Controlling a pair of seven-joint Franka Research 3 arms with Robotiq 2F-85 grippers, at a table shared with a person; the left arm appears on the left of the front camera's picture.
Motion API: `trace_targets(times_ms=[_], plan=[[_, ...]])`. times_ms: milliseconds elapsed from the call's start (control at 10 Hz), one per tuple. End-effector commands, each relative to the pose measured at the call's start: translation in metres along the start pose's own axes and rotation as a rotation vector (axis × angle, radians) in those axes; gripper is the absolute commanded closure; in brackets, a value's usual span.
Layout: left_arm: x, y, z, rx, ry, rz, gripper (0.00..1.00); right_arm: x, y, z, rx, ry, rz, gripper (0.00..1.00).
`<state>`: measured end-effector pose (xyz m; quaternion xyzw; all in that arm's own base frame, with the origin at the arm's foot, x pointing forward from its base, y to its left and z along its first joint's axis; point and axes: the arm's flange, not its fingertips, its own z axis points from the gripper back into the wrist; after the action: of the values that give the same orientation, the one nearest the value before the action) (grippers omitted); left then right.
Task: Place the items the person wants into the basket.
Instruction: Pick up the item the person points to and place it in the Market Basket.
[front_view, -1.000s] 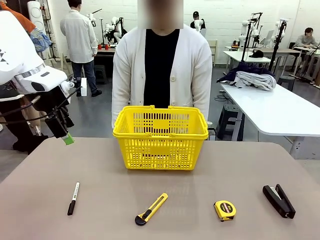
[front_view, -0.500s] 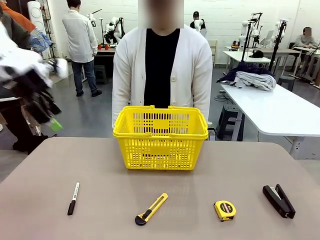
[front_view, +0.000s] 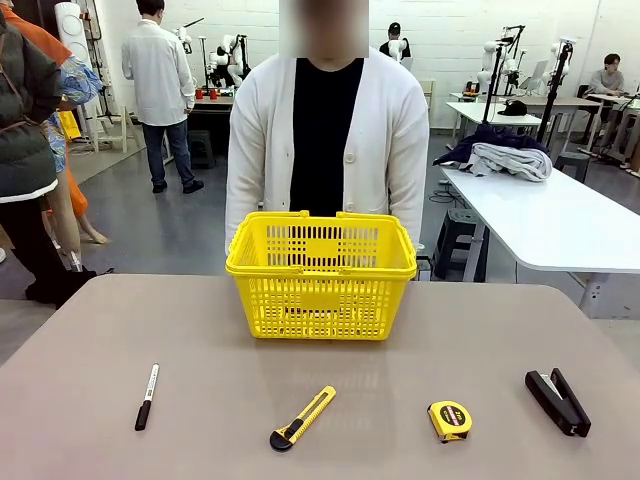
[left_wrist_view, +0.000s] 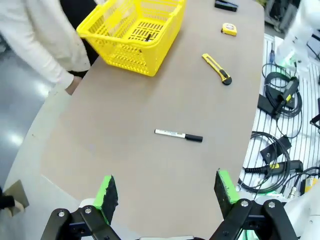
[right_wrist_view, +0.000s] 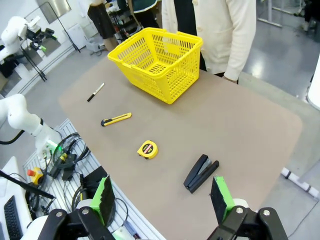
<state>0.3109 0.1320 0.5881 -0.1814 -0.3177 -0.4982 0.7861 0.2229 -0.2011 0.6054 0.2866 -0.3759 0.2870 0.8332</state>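
Front view: a yellow basket (front_view: 320, 275) stands at the far middle of a grey surface (front_view: 470, 340), just in front of a person (front_view: 322, 140) in a white cardigan, whose arms hang down and point at nothing. Along the near side, left to right and well apart, lie a black marker (front_view: 147, 396), a yellow knife (front_view: 302, 418), a yellow tape measure (front_view: 450, 421) and a black stapler (front_view: 558, 401). Left wrist view: the robot's left hand (left_wrist_view: 166, 189) hovers high over one end of the surface, fingers spread wide with nothing between them. Right wrist view: the right hand (right_wrist_view: 162, 196) hangs high over the stapler's end, equally wide and empty. The main risk, as I judge it, is that with no sign from the person a hand could take the knife or the tape measure, which lie between the wanted things. The marker is thin and lies flat, so fingers may scrape the surface or roll it away. The stapler lies towards the surface's edge, and a nudge could push it off. The light basket could slide if bumped during a drop. Count: one basket, one marker, one knife, one tape measure, one stapler, one person at the surface, two robot hands. A small dark streak inside the basket, seen from the left wrist, may be a pen (left_wrist_view: 147, 36), but it is too small to be sure.
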Motion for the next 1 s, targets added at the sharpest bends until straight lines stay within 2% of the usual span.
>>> trace_targets(times_ms=[0,400,500,900], plan=[[-0.018,0.002,0.008,0.002,-0.072,0.019,0.00,0.001,-0.001,0.002,0.015,-0.015,0.017,0.00],[-0.028,0.003,0.007,-0.034,-0.114,0.027,0.00,0.001,-0.001,0.002,0.015,-0.015,0.017,0.00],[-0.027,0.002,0.016,0.011,-0.082,0.048,0.00,0.001,-0.001,0.002,0.015,-0.015,0.017,0.00],[-0.027,0.002,0.016,0.011,-0.082,0.048,0.00,0.001,-0.001,0.002,0.015,-0.015,0.017,0.00]])
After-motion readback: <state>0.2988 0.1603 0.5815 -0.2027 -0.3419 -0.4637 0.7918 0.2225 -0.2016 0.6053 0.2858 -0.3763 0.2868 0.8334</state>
